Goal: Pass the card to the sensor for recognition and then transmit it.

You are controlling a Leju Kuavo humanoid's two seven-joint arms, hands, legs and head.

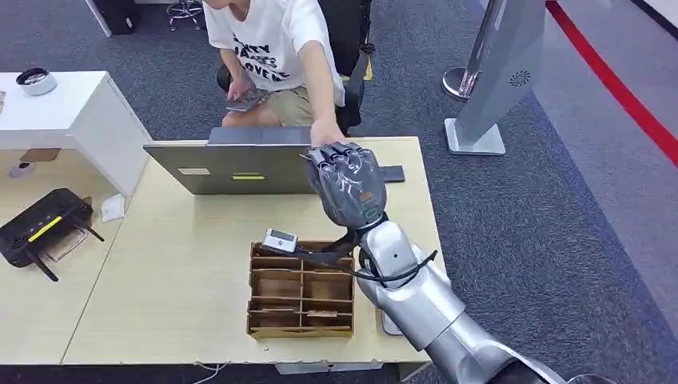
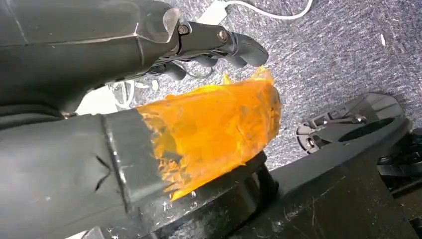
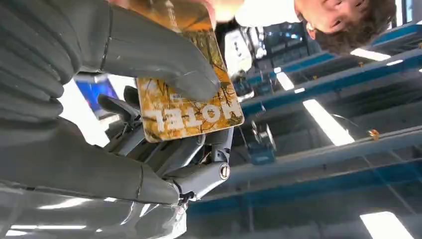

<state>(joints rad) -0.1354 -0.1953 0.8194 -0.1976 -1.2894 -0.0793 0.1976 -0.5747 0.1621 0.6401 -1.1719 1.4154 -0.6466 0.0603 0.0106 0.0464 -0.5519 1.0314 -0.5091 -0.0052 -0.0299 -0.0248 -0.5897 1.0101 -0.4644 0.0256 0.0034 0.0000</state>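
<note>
Card [image 3: 191, 107]: you have it pinched between thumb and fingers of the right robot hand [image 1: 349, 182], raised over the far edge of the tabletop [image 1: 184, 272], its printed long side running across the fingers. The person's hand [image 1: 325, 132] is touching or just beyond the fingertips, so the handover runs straight ahead. The left robot hand [image 2: 149, 144] hangs by the floor, fingers wide open, holding nothing.

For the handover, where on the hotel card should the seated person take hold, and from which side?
Probably by the card's free end opposite the HOTEL lettering, the part jutting past the right hand's thumb, reaching in from the person's own side of the table. The thumb crosses the card's middle, leaving room at that end.
</note>
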